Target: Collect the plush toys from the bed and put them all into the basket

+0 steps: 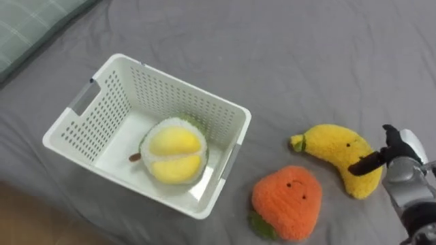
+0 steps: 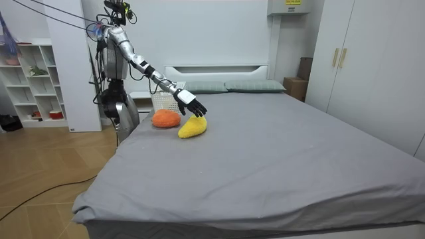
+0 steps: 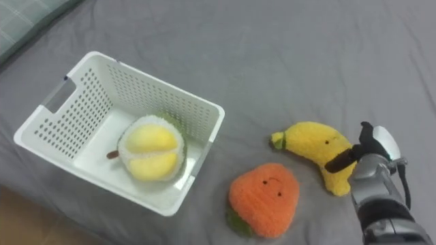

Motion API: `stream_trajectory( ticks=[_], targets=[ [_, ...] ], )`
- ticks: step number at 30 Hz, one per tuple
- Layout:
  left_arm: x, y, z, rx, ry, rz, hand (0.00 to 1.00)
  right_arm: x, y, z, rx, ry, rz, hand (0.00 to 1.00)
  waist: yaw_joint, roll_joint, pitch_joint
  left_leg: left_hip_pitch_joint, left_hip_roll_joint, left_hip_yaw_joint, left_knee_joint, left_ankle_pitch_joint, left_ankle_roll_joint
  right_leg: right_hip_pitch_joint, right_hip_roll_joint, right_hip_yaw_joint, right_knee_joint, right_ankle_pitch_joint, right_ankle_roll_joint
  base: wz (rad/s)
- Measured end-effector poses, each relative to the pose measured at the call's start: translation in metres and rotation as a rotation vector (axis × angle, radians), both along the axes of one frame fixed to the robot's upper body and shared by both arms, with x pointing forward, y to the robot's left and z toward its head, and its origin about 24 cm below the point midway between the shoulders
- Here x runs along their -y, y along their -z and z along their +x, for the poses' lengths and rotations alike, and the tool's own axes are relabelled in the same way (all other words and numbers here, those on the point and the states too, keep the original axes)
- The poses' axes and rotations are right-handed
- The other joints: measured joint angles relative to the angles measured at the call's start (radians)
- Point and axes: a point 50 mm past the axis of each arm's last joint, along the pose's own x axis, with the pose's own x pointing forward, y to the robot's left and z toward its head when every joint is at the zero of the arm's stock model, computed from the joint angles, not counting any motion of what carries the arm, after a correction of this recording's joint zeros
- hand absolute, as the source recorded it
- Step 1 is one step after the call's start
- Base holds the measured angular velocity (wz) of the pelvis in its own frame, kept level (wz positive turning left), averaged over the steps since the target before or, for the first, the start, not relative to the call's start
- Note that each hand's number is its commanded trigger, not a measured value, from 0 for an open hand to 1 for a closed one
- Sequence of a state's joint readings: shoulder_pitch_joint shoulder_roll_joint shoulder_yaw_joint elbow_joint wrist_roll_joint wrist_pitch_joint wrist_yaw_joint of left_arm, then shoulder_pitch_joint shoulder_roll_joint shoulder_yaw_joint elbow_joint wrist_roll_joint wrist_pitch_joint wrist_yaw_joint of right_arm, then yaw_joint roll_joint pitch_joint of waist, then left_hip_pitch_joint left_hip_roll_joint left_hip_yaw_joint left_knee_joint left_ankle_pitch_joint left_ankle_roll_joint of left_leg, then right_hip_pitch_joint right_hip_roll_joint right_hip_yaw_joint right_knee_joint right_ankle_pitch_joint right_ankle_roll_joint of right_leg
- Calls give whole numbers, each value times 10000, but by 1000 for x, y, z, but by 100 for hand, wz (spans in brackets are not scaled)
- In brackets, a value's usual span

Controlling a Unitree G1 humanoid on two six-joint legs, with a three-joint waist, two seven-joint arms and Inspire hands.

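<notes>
Right hand [image 1: 400,158] is closest, low at the right edge of the eye views, w/ its arm stretched out over the bed [image 1: 306,54]. What shows of its fingers is straight: one dark finger [image 1: 364,164] lies across the banana plush [image 1: 337,150], w/ nothing curled round it. So the hand is spread open & has hold of nothing. Room view agrees: the hand hangs just above the banana, fingers pointing more sideways than down. The robot stands at the bed's side, at the room view's left.

Prob. reason for the pose: coming from above w/ fingers spread lets them close round the toy's thick middle. The plush is soft & should squash into a firm hold.

White basket [image 1: 184,84] sits on the bed to the robot's left, open side up, so toys can be dropped in. A durian plush [image 1: 174,153] already lies inside, by the near wall.

Banana's fat lower end is the part touching the hand; its stalk end points toward the basket. Orange plush [image 1: 287,201] lies just beside the banana, btwn hand & basket, apart from both. The basket is well off from the hand, so the carry prob. goes across & over the orange plush.
</notes>
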State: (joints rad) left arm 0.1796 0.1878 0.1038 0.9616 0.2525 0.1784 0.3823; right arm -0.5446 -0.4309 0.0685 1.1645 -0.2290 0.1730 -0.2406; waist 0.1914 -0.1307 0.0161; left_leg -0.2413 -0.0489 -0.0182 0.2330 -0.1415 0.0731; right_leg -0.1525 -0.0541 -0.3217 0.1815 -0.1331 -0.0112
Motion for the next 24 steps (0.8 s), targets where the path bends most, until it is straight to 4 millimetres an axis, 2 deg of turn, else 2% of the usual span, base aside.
stream_trajectory(
  ticks=[4, 7, 8, 9, 10, 11, 12, 17, 21, 24],
  targets=[
    [1, -1, 11, 269, 152, -147, 0, 2, -10, 8, 40, -205, -512, 0, 92, 57, 120, -289, -14, -104, 53, 0, 0, -204, -51, -226, 14, 0, 1, 11],
    [3, 0, 20, 185, 526, -161, 0, 0, -12, 11, -57, -390, -779, 0, 141, 95, 155, -636, -21, -168, 129, 24, -6, -466, -36, -392, 37, 0, -1, 13],
    [4, 0, 21, 161, 584, -175, 0, 0, -11, 11, -109, -431, -829, 7, 186, 100, 164, -667, -21, -172, 133, 25, -7, -499, -34, -396, 38, 0, -1, 5],
    [4, 0, 22, 164, 640, -251, 0, 1, -10, 9, -209, -419, -862, 56, 300, 101, 164, -764, -21, -171, 144, 25, -7, -598, -31, -396, 47, 0, -1, 0],
    [5, 0, 24, 162, 701, -337, 0, 4, -8, 7, -340, -317, -892, 75, 372, 115, 177, -881, -28, -208, 189, 25, -7, -679, -34, -439, 48, 0, -1, 6],
    [5, 0, 24, 153, 747, -348, 0, 5, -8, 6, -371, -284, -907, 100, 389, 120, 177, -955, -35, -239, 212, 25, -7, -737, -39, -476, 57, 0, -2, 13],
    [6, 1, 25, 117, 869, -347, 0, 7, -9, 6, -423, -305, -1005, 100, 395, 141, 215, -1064, -46, -281, 242, 31, -8, -812, -46, -526, 57, -1, -2, 11],
    [10, 3, 23, -62, 1180, -543, 0, 12, -7, 1, -791, -316, -1319, 100, 422, 144, 224, -1387, -108, -419, 266, 74, 9, -1070, -153, -704, 72, -6, 2, 12],
    [11, 3, 24, -74, 1275, -661, 0, 18, -16, 4, -637, -258, -1676, 100, 416, 148, 240, -1554, -141, -439, 268, 90, 36, -1221, -158, -753, 71, -8, 7, 0],
    [11, 2, 31, 2, 1450, -735, 0, 18, -21, 8, -630, -471, -1961, 100, 434, 148, 333, -1684, -141, -435, 287, 97, 37, -1341, -162, -763, 71, -9, 7, 0]
  ],
)
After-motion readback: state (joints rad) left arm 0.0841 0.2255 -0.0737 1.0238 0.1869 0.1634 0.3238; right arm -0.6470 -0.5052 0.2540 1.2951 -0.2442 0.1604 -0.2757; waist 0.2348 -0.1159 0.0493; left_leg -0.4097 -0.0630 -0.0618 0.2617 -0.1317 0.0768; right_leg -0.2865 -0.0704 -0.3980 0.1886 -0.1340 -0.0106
